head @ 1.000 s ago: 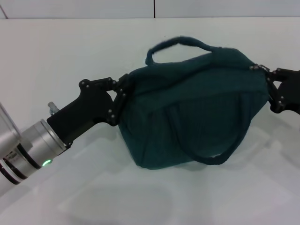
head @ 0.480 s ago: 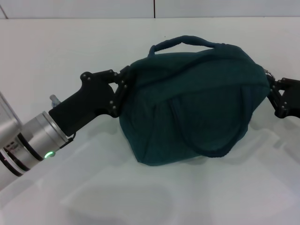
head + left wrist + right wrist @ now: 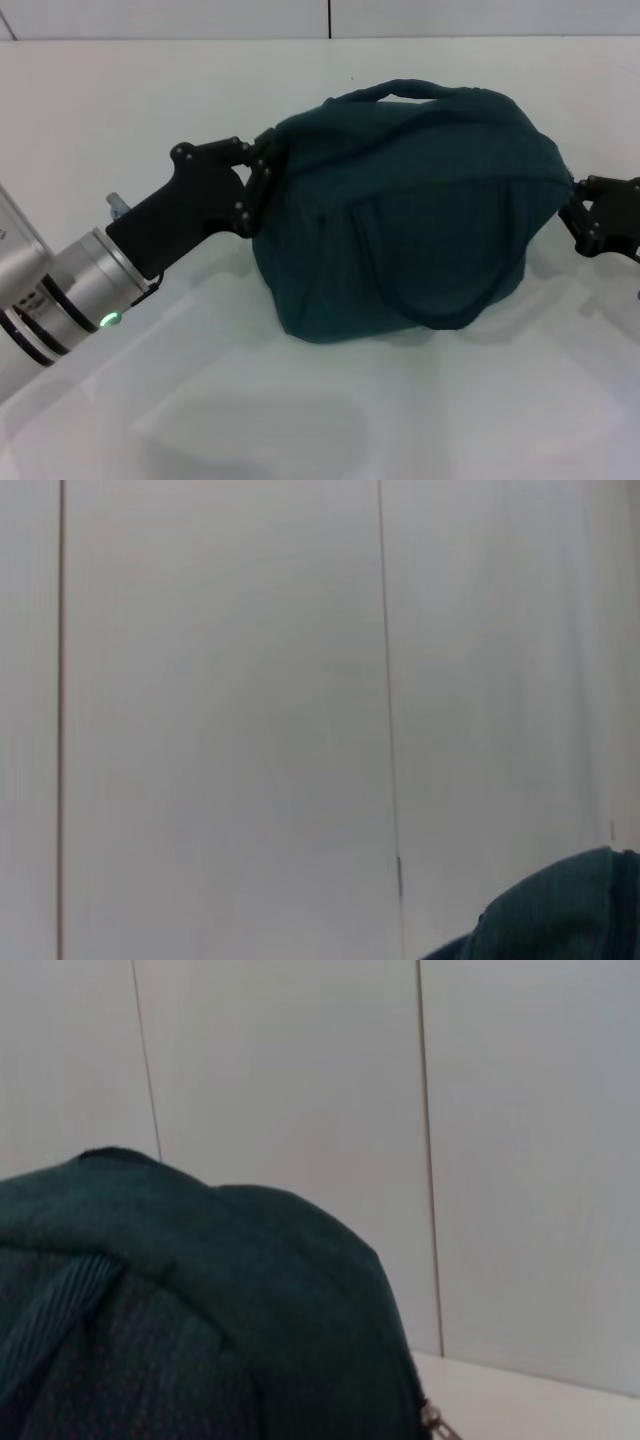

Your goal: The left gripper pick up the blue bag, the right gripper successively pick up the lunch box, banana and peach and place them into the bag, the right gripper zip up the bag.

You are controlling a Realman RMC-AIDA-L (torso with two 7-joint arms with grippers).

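Observation:
The blue bag (image 3: 400, 225) rests bulging and closed on the white table, its near handle drooping down its front. My left gripper (image 3: 262, 187) is shut on the bag's left end. At the bag's right end, my right gripper (image 3: 570, 207) has its fingers drawn together at the end of the zip line. The right wrist view shows the bag's fabric (image 3: 200, 1310) close up, with the metal zipper pull (image 3: 432, 1420) at the frame's lower edge. A corner of the bag (image 3: 560, 910) shows in the left wrist view. The lunch box, banana and peach are hidden.
The white table (image 3: 300, 420) spreads under and around the bag, with a pale wall behind it. Both wrist views look mostly at white wall panels (image 3: 220, 710).
The right end of the bag and my right gripper have dropped lower and shifted slightly right. The bag's top has grown rounder, and the left gripper has kept its hold.

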